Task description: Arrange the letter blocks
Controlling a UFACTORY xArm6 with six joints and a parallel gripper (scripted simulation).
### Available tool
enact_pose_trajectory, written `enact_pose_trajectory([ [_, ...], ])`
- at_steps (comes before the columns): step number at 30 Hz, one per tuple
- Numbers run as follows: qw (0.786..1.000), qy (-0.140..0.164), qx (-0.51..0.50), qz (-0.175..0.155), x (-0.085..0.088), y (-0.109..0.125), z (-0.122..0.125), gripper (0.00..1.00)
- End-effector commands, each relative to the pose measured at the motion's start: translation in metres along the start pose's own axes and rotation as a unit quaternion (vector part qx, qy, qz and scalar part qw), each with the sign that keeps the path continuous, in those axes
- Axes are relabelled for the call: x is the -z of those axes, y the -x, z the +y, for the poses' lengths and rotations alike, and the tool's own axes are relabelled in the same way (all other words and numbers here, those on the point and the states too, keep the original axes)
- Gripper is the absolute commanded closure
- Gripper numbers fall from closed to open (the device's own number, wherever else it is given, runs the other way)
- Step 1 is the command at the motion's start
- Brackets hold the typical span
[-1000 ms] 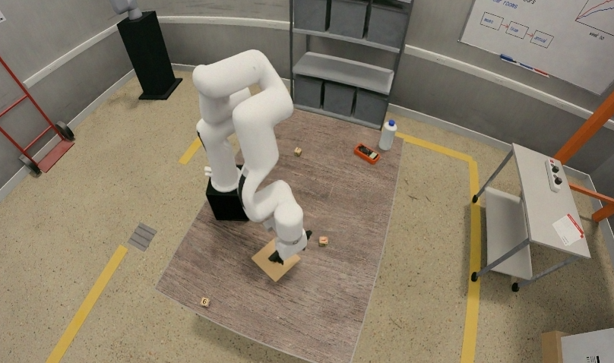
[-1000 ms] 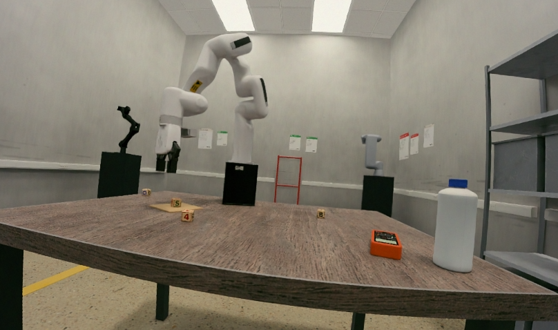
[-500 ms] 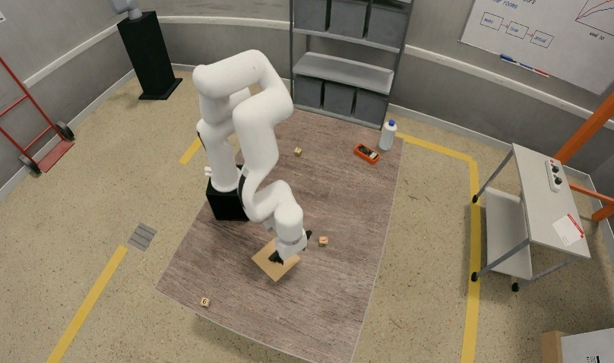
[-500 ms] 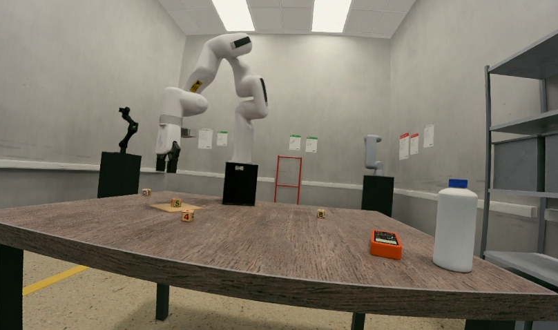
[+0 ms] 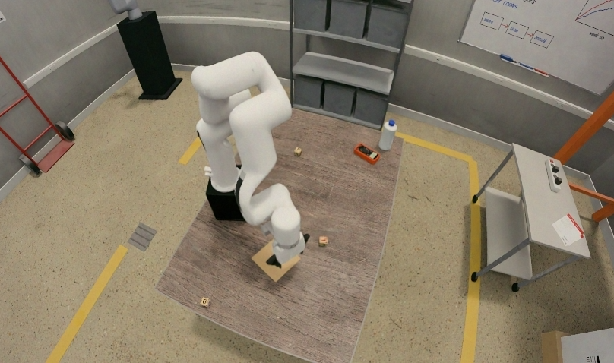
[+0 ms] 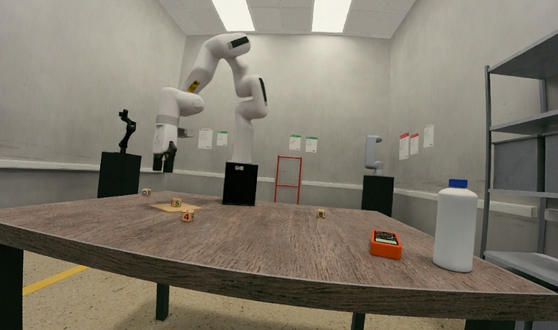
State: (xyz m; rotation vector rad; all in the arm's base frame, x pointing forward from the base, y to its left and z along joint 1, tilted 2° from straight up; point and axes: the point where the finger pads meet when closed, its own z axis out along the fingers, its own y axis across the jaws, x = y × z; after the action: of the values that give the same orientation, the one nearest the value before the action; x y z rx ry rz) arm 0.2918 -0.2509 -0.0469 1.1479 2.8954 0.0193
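Note:
A tan mat (image 5: 276, 268) (image 6: 175, 208) lies on the wooden table. One block (image 6: 175, 201) stands on the mat, with a 5 on its near side; in the top view my arm hides it. A second block (image 5: 323, 241) (image 6: 187, 215), with a 4 on its side, sits just off the mat. A third block (image 5: 297, 151) (image 6: 320, 213) lies far off towards the shelf. A fourth block (image 5: 204, 301) (image 6: 146, 191) lies near the table's corner, marked with what looks like a 6. My gripper (image 5: 276, 260) (image 6: 162, 163) is open and empty, high above the mat.
An orange device (image 5: 366, 153) (image 6: 385, 244) and a white bottle (image 5: 387, 134) (image 6: 454, 225) stand at the table's shelf-side corner. My black base (image 5: 223, 203) (image 6: 239, 183) sits at the table edge. A grey shelf unit (image 5: 346, 63) stands behind the table.

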Motion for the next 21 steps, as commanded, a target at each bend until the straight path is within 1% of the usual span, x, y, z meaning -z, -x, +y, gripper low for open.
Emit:
enact_pose_trajectory([
  [1,1.000,0.001,-0.001,-0.001,-0.001,0.020,-0.057,0.00],
  [6,1.000,0.001,-0.001,-0.001,-0.001,0.028,-0.106,0.00],
  [10,1.000,0.001,-0.001,-0.001,-0.002,0.030,-0.148,0.00],
  [12,1.000,0.001,-0.001,-0.001,-0.002,0.030,-0.148,0.00],
  [13,1.000,0.001,-0.001,-0.001,-0.002,0.029,-0.180,0.00],
  [15,1.000,0.001,-0.001,-0.001,-0.003,0.028,-0.193,0.00],
  [16,1.000,0.001,-0.001,-0.001,-0.003,0.026,-0.203,0.00],
  [21,1.000,0.001,-0.001,-0.001,-0.003,0.013,-0.263,0.00],
])
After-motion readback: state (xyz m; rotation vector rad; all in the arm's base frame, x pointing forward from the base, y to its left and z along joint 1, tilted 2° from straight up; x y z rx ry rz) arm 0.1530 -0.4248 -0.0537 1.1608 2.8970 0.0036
